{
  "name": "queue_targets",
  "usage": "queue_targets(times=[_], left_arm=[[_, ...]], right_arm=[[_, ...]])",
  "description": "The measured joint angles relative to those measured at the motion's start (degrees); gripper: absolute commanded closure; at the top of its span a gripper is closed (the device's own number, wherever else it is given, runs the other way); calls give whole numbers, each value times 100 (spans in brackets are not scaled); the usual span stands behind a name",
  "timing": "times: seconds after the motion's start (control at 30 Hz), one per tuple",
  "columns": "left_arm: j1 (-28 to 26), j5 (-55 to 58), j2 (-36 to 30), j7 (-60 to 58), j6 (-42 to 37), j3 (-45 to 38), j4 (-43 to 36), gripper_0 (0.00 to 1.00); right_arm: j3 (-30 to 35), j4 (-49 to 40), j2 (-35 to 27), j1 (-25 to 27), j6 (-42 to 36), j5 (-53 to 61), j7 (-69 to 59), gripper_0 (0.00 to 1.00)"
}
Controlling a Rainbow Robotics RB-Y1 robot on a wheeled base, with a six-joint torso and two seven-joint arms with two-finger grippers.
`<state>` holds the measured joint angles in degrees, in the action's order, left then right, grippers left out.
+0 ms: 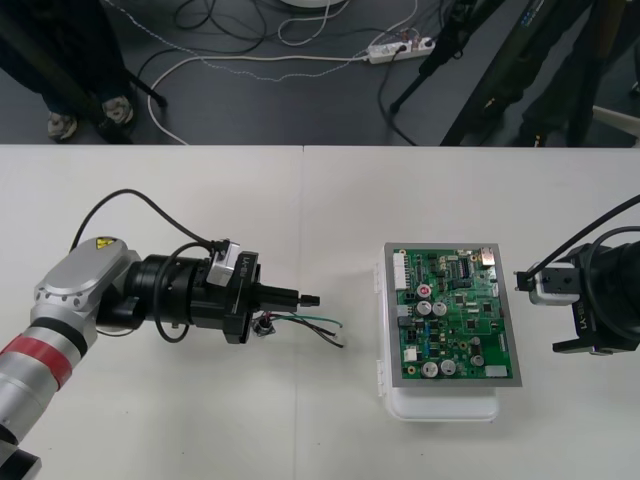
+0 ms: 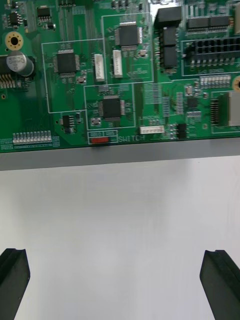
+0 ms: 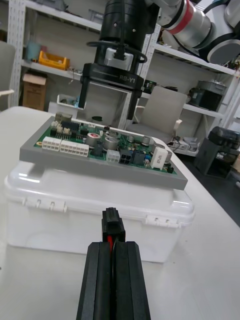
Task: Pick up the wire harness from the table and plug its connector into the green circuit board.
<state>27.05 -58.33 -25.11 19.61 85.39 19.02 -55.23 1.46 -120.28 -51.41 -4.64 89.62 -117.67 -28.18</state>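
The left gripper (image 1: 304, 298), clamped on the black plug (image 3: 113, 226) of the wire harness (image 1: 312, 322), which trails over the surface (image 1: 200, 210), points at the green circuit board (image 1: 455, 318) from its left, while the right gripper (image 1: 522, 281) waits just beside the board's right edge, fingers (image 2: 14, 280) apart.

A plain light table (image 1: 200, 420) — beyond its far edge, dark floor (image 1: 260, 110) strewn with cables (image 1: 320, 58).

"SWITCH" on green circuit board (image 2: 120, 75)
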Motion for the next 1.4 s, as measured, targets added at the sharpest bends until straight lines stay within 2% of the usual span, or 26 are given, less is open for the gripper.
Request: queue_targets(times=[0.57,1.4], left_arm=[[4,-195,558,376,0,0,12,100],[4,-565,957,878,-161,0,14,100]], right_arm=[[-665,-21,4,-35,0,-781,0,0],[-1362,-26,123,-345,-16,-1497,0,0]])
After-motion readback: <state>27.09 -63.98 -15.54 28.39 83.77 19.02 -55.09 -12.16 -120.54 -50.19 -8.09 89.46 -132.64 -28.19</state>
